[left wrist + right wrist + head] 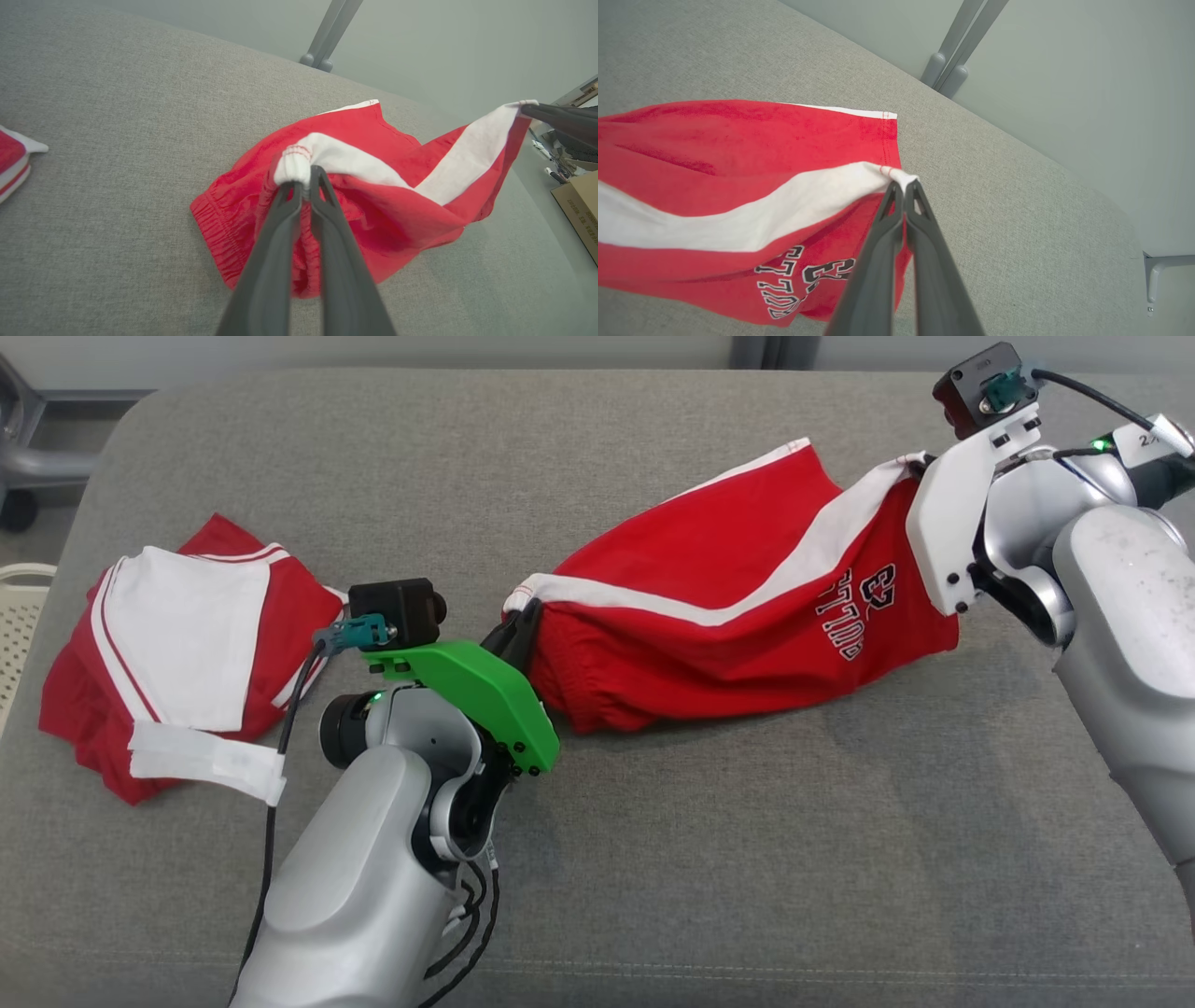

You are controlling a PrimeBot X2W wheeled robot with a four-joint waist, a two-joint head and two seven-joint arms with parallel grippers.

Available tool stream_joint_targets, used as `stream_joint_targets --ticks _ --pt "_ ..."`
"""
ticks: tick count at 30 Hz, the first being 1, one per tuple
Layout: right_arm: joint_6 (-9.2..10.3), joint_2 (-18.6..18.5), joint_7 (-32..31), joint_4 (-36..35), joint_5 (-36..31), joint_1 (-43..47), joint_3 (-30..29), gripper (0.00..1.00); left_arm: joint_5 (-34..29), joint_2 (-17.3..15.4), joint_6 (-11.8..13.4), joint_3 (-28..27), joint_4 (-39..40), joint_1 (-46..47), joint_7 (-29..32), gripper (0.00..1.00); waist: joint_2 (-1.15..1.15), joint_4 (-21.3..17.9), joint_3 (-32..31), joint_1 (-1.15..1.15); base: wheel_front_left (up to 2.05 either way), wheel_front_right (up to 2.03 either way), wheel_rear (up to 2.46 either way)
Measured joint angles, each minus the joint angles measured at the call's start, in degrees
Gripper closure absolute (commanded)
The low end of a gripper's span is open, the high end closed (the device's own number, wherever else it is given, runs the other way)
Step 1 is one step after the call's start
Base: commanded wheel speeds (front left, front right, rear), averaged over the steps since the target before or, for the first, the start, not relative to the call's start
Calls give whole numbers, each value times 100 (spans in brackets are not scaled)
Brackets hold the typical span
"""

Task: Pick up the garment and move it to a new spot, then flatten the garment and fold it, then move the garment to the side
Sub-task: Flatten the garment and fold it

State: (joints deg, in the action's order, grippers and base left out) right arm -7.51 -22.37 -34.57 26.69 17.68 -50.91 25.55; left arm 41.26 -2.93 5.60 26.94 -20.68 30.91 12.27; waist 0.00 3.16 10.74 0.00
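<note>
We pinch the red shorts (738, 569) at both ends of their white side stripe. Our left pincer (303, 182) is clamped on the end by the gathered waistband, our right pincer (904, 184) on the hem corner. The shorts stretch between them, their lower edge sagging onto the grey bench (747, 821). Another red-and-white garment (187, 644) lies well apart at our left.

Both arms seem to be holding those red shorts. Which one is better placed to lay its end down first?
Probably the left. The left gripper pinches its end low, where the shorts already rest on the grey cushion; the right gripper holds its corner lifted clear.
</note>
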Motion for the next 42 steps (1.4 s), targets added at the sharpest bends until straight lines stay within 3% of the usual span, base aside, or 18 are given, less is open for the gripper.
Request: stream_joint_targets --ticks 9,24,25,26,34,42 --pt "0 154 1268 1642 -533 -1011 349 100 990 7 188 646 -677 675 -778 100 0 345 277 0 0 0 0" --pt "-1 471 2487 3460 -1466 -2230 -113 100 2360 9 310 1838 -1447 1899 -1805 100 0 622 947 0 0 0 0" --pt "-1 512 2596 3520 -1505 -2234 -145 53 2430 8 315 1914 -1507 1945 -1833 67 0 638 992 1 0 0 0" --pt "-1 563 2670 3605 -1523 -2241 -211 0 2480 8 315 1994 -1561 1985 -1881 0 0 654 1033 1 0 0 0" --pt "-2 871 2971 4130 -1464 -2287 -586 0 2905 7 199 2357 -1984 2262 -2247 0 0 741 1085 1 0 0 0" --pt "-2 940 3610 4437 -1070 -2178 -1574 0 2906 9 140 1986 -2277 2338 -2706 0 0 675 759 1 0 0 0"
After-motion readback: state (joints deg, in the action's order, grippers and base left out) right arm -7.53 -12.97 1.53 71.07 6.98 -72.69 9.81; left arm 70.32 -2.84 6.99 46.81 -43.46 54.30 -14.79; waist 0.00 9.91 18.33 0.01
